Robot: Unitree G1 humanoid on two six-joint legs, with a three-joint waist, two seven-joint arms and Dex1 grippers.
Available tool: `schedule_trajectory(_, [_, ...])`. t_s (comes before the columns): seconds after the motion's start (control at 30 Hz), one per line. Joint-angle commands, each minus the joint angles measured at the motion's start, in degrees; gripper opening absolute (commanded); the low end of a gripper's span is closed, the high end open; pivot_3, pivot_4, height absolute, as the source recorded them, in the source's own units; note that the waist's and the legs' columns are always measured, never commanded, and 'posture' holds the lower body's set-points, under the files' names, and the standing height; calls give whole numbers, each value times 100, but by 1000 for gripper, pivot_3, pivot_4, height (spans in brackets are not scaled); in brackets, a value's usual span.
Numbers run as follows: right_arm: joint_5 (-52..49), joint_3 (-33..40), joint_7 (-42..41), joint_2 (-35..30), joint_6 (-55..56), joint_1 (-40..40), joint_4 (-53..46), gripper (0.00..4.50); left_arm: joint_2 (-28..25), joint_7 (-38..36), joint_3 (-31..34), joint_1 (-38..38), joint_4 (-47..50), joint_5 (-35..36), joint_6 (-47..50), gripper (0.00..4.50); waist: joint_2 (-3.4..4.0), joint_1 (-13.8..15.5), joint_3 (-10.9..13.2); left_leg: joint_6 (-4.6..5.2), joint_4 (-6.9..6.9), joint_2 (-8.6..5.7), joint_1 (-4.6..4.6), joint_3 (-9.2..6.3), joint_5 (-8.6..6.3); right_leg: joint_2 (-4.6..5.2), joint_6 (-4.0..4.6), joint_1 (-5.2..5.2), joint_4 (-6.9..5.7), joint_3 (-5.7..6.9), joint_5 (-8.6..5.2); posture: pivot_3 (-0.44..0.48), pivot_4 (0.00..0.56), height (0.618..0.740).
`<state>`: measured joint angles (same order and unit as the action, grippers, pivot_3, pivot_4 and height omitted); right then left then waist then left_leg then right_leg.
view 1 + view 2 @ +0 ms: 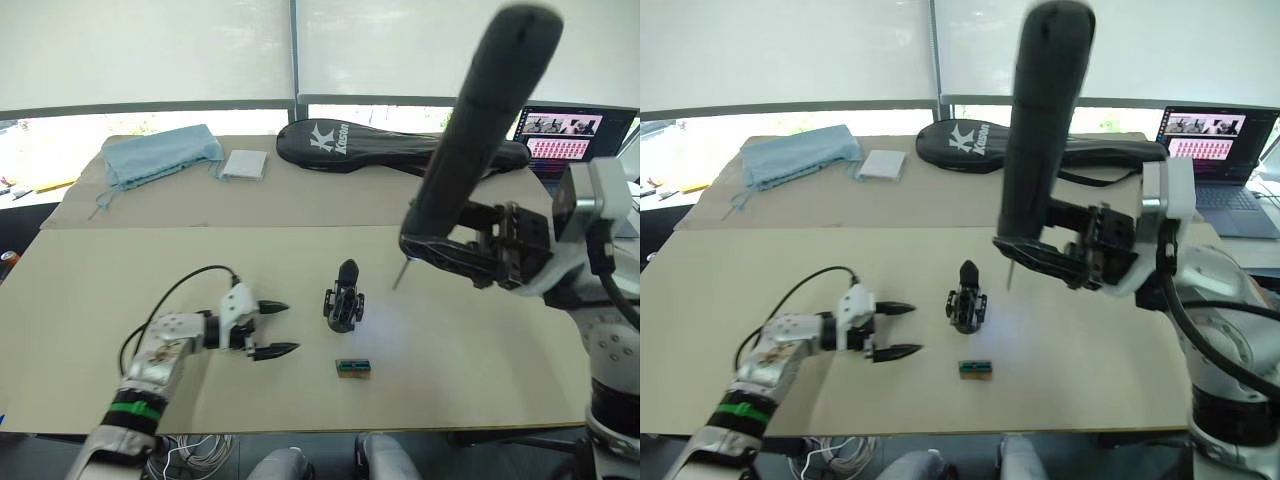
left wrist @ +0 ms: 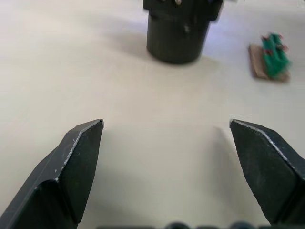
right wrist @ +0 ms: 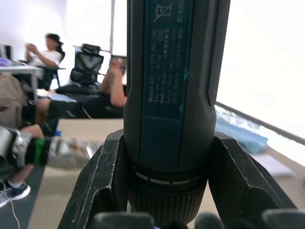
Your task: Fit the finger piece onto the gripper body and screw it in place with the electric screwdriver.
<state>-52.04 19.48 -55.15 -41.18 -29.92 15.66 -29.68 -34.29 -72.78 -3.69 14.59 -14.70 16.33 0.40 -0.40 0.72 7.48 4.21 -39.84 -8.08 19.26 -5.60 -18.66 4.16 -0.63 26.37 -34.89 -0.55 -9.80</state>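
The gripper body [image 1: 344, 300] stands upright on the tan table [image 1: 120, 280], with one black pointed finger rising from its top. The finger piece is out of view as a separate part. My left gripper [image 1: 272, 328] is moving low over the table just left of the body, open and holding nothing; the body's round base [image 2: 178, 28] lies straight ahead of it. My right gripper [image 1: 445, 250] is shut on the electric screwdriver [image 1: 480, 130], gripping it near the chuck. The tool is held tilted, its thin bit [image 1: 399, 275] pointing down a little to the right of the body.
A tiny green-and-brown box [image 1: 353, 368] lies near the front edge, below the body. At the back are a black racket bag [image 1: 390, 147], a blue cloth [image 1: 160, 155], a white pad [image 1: 243, 164] and a laptop [image 1: 570, 135]. Seated people [image 3: 45, 55] appear in the right wrist view.
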Motion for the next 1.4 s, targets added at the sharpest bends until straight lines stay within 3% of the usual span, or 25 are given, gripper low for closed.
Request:
schedule_trajectory(0.03, [99, 639, -166, -74, 419, -604, -276, 1917, -298, -397, 373, -130, 72, 329, -308, 4467, 2, 22, 4, 1, 0, 0, 1, 1, -1, 1, 0, 0, 1, -1, 0, 0, 150, 740])
schedule_trajectory(0.23, [402, 868, -304, 145, 925, -1653, -332, 1917, -499, -794, 341, -391, 515, 449, -412, 4467, 12, 53, 14, 3, 0, -2, -2, 1, -4, 4, -2, -5, 4, 4, -1, 0, 150, 740])
schedule_trajectory(0.5, [604, -400, -81, 614, 1197, -1343, -1115, 1917, -1, -428, -450, -375, 1425, 104, -224, 4467, 18, -6, 29, -4, 2, 3, -4, 4, -3, 2, -2, -7, 2, -1, -1, 0, 150, 740])
schedule_trajectory(0.73, [1276, -1497, -278, 977, 1707, -1158, -948, 1917, 264, -123, -1175, -381, 1565, -322, -50, 4467, 7, 1, 36, 0, -2, -1, -4, 5, -3, 3, -3, -9, 5, 0, -1, 0, 150, 740])
schedule_trajectory(0.93, [1554, -1806, -514, 1075, 2069, -1150, -672, 1917, 530, 310, -1464, -251, 1607, -616, 158, 4467, -6, 21, 43, -1, -3, -1, -6, 4, -2, 2, -2, -10, 3, 3, -1, 0, 150, 740])
schedule_trajectory(1.13, [1702, -2056, -575, 1215, 2265, -998, -396, 1917, 789, 299, -1864, 27, 1337, -832, 152, 4467, -7, 16, 44, -1, -3, -1, -6, 4, -2, 2, -2, -9, 2, 2, -1, 0, 150, 740])
schedule_trajectory(1.4, [1787, -2205, -611, 1266, 2367, -974, -279, 1917, 778, 439, -1876, 23, 1301, -856, 226, 4467, -7, 8, 44, -2, -4, -1, -8, 4, -1, 1, -2, -9, 0, 1, -1, 0, 150, 740])
